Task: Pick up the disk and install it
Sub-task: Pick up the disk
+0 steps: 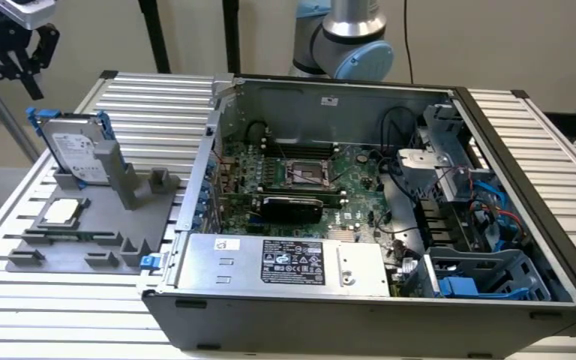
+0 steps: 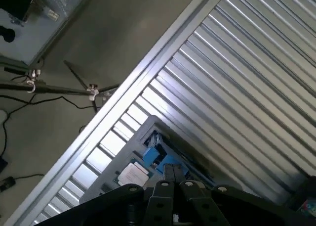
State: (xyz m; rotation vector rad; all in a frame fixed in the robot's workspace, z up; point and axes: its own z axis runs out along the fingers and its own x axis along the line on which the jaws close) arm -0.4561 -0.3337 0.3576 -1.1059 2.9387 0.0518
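exterior view: the gripper (image 1: 26, 69) hangs just above the disk, near the edge of the slatted table (image 1: 58, 315) at the exterior view's left, touching nothing. the disk (image 1: 73, 150) stands upright on edge in a grey fixture (image 1: 118, 251) a short way below the gripper. its white label faces the camera and its blue carrier shows along the top and side. a small square processor chip (image 1: 63, 212) lies flat on the same fixture, just in front of the disk. at the exterior view's right sits the open computer case (image 1: 528, 150), with a power supply box (image 1: 288, 262) along its near side and a drive cage (image 1: 483, 277) in its near right corner.

wrist view: the gripper (image 2: 172, 171) has its fingertips drawn together with nothing between them. past them, the disk (image 2: 157, 154) shows its blue carrier in the fixture (image 2: 143, 129) on the table (image 2: 247, 63). floor with a stand and cables lies beyond the table edge.
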